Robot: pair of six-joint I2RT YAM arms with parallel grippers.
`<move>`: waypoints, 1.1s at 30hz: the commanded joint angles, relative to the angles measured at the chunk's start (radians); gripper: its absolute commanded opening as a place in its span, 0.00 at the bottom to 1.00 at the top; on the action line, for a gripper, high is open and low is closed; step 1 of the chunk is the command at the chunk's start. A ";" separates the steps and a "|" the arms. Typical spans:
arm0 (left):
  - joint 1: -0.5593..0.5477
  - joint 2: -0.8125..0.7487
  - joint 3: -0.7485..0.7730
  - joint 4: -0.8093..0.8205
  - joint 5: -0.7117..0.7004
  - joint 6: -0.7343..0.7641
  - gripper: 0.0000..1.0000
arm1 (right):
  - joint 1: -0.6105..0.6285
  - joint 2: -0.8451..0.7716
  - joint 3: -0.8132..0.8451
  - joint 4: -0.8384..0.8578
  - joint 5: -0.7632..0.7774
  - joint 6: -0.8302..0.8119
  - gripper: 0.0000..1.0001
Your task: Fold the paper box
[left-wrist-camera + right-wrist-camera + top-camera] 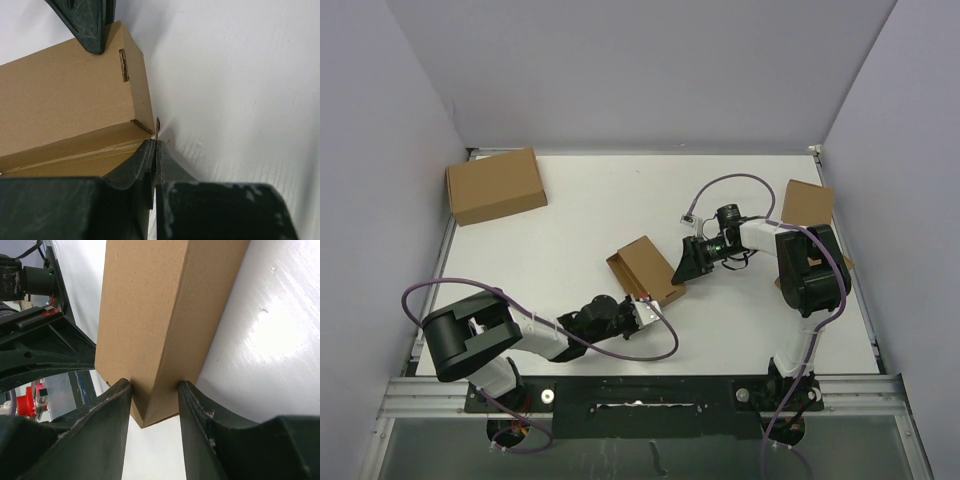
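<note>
The paper box [647,270] is a small oblong brown box, folded up, lying mid-table. My left gripper [648,303] is at its near end; in the left wrist view [156,142] the jaws are pressed together on a thin cardboard flap edge [158,124] at the box's corner, with the box [65,95] to the left. My right gripper [678,268] is at the box's right end. In the right wrist view [155,385] its two fingers are on either side of a corner of the box [150,305].
A larger closed brown carton [496,186] lies at the back left. Another closed brown box [807,205] sits at the right edge behind the right arm. The right gripper's finger [90,25] shows at the top of the left wrist view.
</note>
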 commanded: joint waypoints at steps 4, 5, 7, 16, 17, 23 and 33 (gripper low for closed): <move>0.019 -0.043 -0.023 0.059 -0.003 -0.064 0.00 | -0.007 0.019 0.024 0.000 0.085 -0.017 0.40; 0.020 -0.041 -0.026 0.066 -0.003 -0.068 0.00 | -0.007 0.019 0.024 0.000 0.086 -0.019 0.40; 0.022 -0.039 -0.033 0.082 -0.011 -0.087 0.00 | -0.007 0.020 0.025 0.000 0.090 -0.017 0.40; 0.029 -0.035 -0.043 0.110 -0.025 -0.128 0.00 | -0.009 0.027 0.027 -0.006 0.108 -0.019 0.39; 0.029 -0.035 -0.043 0.111 -0.030 -0.135 0.00 | -0.010 0.027 0.027 -0.006 0.110 -0.019 0.39; 0.031 -0.031 -0.051 0.127 -0.035 -0.148 0.00 | -0.010 0.036 0.031 -0.013 0.125 -0.021 0.38; 0.035 -0.030 -0.072 0.158 -0.045 -0.165 0.00 | -0.013 0.043 0.034 -0.019 0.143 -0.024 0.38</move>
